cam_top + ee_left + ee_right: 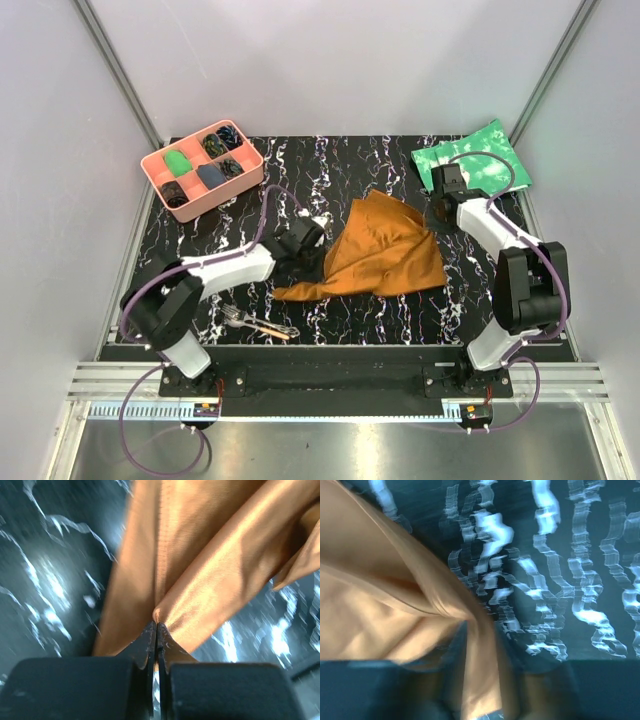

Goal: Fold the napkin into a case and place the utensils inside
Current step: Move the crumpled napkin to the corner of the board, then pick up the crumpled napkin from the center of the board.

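Napkin [385, 252], rust-brown, plain; lies crumpled and partly lifted at the middle of the counter [330, 165], between the two arms, a long tail trailing toward the near left; not yet folded into any case.
Left jaws: closed tight on a fold of the napkin's left side; in the left wrist view the cloth [200, 555] fans up and away from the pinch, over the dark marbled surface.
Right jaws: at the napkin's far right corner; in the right wrist view the cloth [380, 620] runs down between them, but the view is blurred and I cannot tell whether they clamp it.
Fork [236, 317], small, silver; flat on the counter near its front left edge, beside the left arm [215, 272].
Slim silver piece [272, 329], orange-tan end; just alongside the fork, well apart from the napkin.
Pink tray [215, 200], compartmented; far left corner.
Green cloth [480, 150], white mottling; far right corner, behind the right arm [500, 235].
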`<state>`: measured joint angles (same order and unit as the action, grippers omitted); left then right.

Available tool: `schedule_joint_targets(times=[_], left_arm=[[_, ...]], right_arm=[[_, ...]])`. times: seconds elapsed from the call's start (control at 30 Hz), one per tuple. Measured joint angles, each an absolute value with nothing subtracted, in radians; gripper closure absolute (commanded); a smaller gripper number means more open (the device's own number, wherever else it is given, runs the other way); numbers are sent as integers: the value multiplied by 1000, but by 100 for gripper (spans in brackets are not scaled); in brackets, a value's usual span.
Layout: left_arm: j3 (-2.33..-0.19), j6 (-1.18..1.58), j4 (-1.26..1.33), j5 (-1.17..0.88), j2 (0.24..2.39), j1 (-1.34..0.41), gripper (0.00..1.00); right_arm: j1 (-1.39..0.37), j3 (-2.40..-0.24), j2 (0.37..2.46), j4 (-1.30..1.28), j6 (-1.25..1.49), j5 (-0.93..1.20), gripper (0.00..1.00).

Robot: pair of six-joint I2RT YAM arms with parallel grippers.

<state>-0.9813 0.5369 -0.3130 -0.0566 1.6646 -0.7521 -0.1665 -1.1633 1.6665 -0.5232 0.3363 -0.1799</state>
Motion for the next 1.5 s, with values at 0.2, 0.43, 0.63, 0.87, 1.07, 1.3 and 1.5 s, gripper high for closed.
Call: schedule_joint_targets(times=[0.2, 0.43, 0.63, 0.87, 1.07, 1.3, 1.5], left_arm=[[-923, 608, -262, -156, 1554, -861, 27], [-916, 652, -244, -182, 1413, -689, 39], [-936, 664, -243, -182, 1367, -556, 41], [-938, 658, -241, -232, 1362, -544, 42], [-906, 655, -209, -267, 1362, -543, 42], [-875, 655, -207, -278, 1362, -543, 42], [-875, 655, -207, -278, 1351, -536, 41]], right_arm=[[-178, -1219, 1654, -566, 298, -268, 21], [-274, -1570, 1883, -517, 287, -22, 32], [-365, -1792, 2162, -506, 269, -19, 51], [-425, -1903, 2317, -525, 218, -45, 54], [-434, -1968, 2374, -524, 179, -72, 57], [-443, -1979, 2398, -529, 149, -113, 60], [-462, -1959, 2391, -508, 126, -157, 57]])
